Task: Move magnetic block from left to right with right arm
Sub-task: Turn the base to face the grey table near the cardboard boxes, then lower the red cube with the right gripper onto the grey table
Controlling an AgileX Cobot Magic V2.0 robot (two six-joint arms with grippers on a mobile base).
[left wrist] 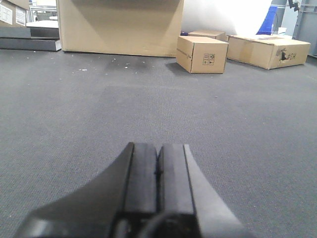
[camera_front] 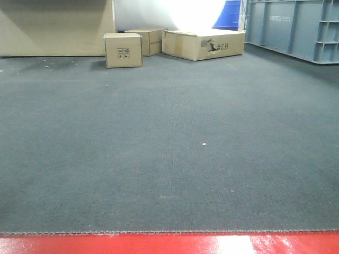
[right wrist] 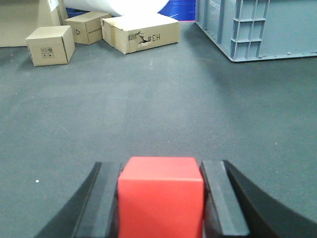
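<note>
Grey carpet (camera_front: pixel 169 159) runs back to cardboard boxes (camera_front: pixel 123 50) (by the far wall), and I see the block (right wrist: pixel 161 203) clamped in my right gripper (right wrist: pixel 161 168), my left gripper (left wrist: pixel 158 159) pressed closed, pads touching.

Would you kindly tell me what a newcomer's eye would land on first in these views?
The bright red magnetic block stands out at once, clamped between the right gripper's black fingers in the right wrist view. Next come the tan cardboard boxes at the far edge of the dark grey carpet, and the left gripper, shut on nothing.
</note>
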